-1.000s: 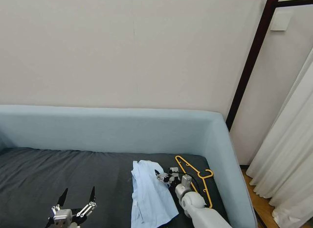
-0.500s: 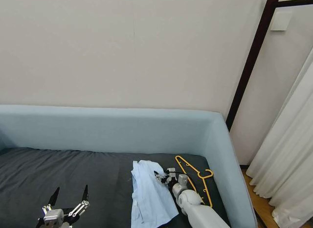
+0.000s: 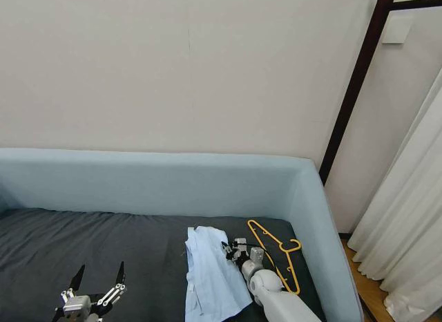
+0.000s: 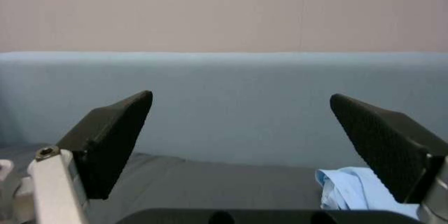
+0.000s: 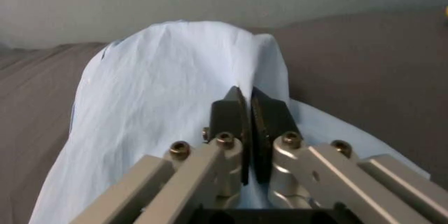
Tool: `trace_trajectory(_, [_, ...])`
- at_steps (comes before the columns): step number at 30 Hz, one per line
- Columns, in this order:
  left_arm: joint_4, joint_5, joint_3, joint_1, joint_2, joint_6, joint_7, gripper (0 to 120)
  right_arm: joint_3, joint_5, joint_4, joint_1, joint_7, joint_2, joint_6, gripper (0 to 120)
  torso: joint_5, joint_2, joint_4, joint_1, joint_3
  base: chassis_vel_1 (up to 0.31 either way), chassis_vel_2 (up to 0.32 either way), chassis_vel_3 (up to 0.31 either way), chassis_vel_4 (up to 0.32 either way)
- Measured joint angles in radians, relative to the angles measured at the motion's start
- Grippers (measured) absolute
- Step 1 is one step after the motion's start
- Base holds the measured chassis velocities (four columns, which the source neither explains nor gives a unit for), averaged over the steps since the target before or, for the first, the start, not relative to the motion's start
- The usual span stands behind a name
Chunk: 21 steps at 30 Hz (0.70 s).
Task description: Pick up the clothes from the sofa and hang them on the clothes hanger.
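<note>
A light blue garment (image 3: 206, 270) lies crumpled on the dark seat of the sofa (image 3: 166, 180), toward its right end. My right gripper (image 3: 228, 249) is at the garment's right edge, jaws shut on a fold of the cloth. In the right wrist view the black fingers (image 5: 231, 116) are pressed together and the garment (image 5: 154, 93) rises in a ridge at their tips. An orange hanger (image 3: 276, 254) lies flat on the seat just right of the gripper. My left gripper (image 3: 100, 267) hovers open over the seat at the lower left, its fingers (image 4: 115, 135) spread wide, with nothing between them.
The sofa's pale blue backrest and right armrest (image 3: 314, 225) bound the seat. Behind is a plain wall, with a dark door frame (image 3: 352, 87) and white curtains (image 3: 407, 225) at the right. The seat's dark cushion (image 3: 103, 239) stretches left of the garment.
My left gripper has risen slightly and shifted left, then held. The right gripper has edged slightly along the garment's right edge, and the cloth there has bunched a little.
</note>
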Motion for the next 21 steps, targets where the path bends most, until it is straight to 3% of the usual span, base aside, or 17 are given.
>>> trace_trajectory(8, [0.044,-0.003,0.001,-0.024,0.009,-0.026,0.005,100,-0.022,0.017,0.096,-0.033,0.11,-0.024,0.068,0,0.0001,0.0,0.0,0.0,0.0,0.0,0.0,0.0,0.0])
trace_trajectory(15, [0.061,-0.022,0.014,-0.045,0.001,-0.071,0.02,100,-0.086,0.065,0.433,-0.04,0.147,-0.149,0.177,0,0.0,0.0,-0.0002,0.0,0.0,0.0,0.0,0.0,0.0])
trace_trajectory(21, [0.067,-0.024,0.023,-0.05,-0.01,-0.118,0.036,100,-0.142,0.17,0.619,-0.001,0.247,-0.207,0.15,0,0.0,0.0,-0.0001,0.0,0.0,0.0,0.0,0.0,0.0])
